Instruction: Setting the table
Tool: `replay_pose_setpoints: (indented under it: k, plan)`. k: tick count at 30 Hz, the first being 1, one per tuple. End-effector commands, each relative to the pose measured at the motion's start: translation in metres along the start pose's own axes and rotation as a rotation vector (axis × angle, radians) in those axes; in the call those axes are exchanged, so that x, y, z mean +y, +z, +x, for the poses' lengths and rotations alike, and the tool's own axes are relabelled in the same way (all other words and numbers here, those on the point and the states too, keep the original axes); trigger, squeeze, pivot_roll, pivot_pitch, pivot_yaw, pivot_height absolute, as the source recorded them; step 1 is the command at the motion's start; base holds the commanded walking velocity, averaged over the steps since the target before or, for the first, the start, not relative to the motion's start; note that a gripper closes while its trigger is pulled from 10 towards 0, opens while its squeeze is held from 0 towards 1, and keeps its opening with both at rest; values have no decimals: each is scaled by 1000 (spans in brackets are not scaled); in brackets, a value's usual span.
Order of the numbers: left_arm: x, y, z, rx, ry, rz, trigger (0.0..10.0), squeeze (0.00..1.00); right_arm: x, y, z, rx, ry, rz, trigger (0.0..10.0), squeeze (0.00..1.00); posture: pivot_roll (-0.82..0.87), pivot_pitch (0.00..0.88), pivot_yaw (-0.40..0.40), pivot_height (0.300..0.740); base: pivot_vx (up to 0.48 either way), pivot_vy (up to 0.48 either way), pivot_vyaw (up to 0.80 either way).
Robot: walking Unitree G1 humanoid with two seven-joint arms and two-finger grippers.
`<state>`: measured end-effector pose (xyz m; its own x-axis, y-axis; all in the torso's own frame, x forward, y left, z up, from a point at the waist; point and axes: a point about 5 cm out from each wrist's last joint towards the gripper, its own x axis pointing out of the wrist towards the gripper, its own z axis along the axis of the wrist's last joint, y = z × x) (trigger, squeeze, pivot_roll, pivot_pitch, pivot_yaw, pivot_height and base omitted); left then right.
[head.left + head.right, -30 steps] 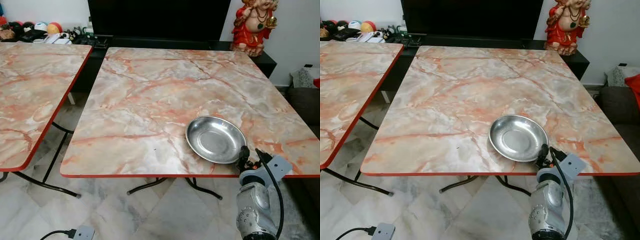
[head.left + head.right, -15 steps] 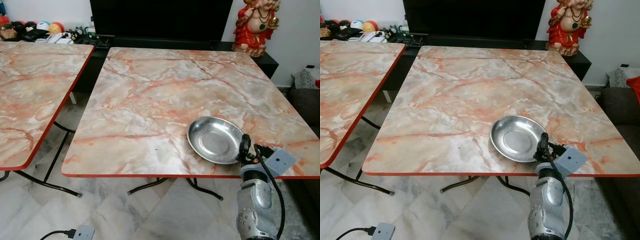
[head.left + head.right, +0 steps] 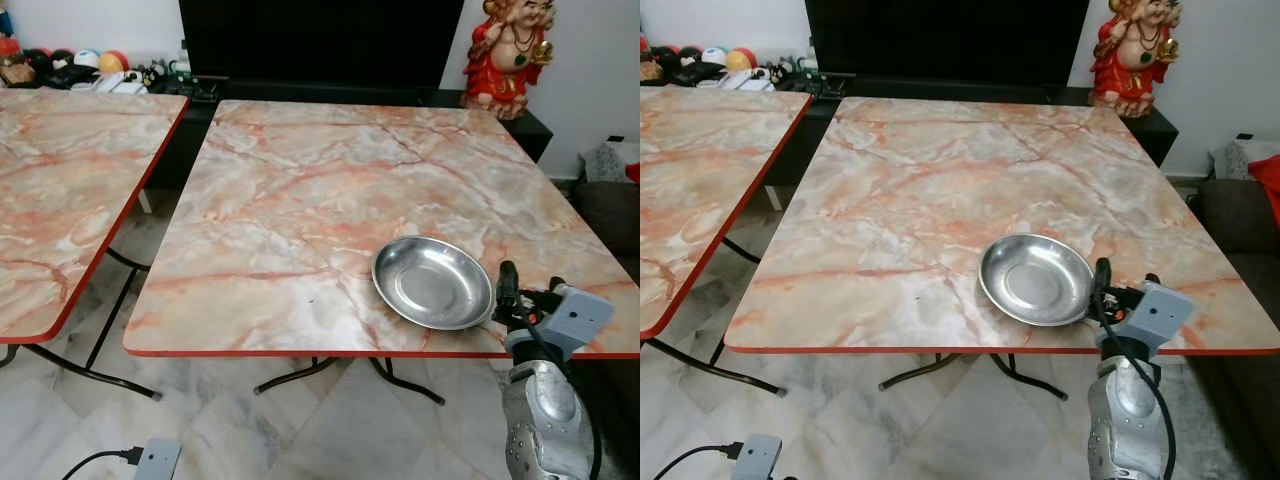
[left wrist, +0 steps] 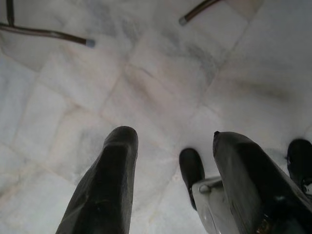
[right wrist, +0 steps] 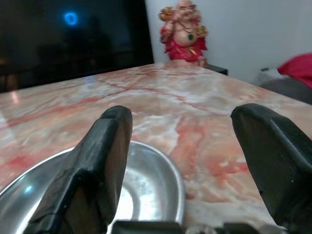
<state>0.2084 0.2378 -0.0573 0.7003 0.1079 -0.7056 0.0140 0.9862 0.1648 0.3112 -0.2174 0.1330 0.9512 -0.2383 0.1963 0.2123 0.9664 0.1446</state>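
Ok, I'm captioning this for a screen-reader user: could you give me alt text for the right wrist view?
The right gripper hovers open at the rim of a silver plate on a pink marbled table. Beyond the table stand a red figurine and a dark screen.

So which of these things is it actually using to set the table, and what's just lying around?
Part of the job:
round shiny metal dish
marble-patterned table with red edge
right hand, open beside the dish

Just lying about:
red and gold statue
second marble-patterned table
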Motion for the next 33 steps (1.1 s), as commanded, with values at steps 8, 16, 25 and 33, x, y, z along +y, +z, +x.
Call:
replay_pose_setpoints:
  k: [8, 16, 25, 33]
  plan:
    - [8, 10, 3, -2, 16, -78, 10000, 0, 7, -9, -12, 15, -10, -50, 10000, 0, -32, 0, 14, 740, 0, 0, 0]
    - [11, 8, 2, -1, 29, -104, 10000, 0, 7, -14, -17, 35, -14, -69, 10000, 0, -24, 0, 9, 740, 0, 0, 0]
    - [9, -13, -4, 44, 30, -125, 10000, 0, 4, -15, -25, 31, -8, -111, 10000, 0, -12, 18, 2, 740, 0, 62, 356]
    - [7, -17, -5, 64, 17, -90, 10000, 0, 11, -19, -23, 49, -13, -47, 10000, 0, -6, 20, 21, 740, 0, 452, 200]
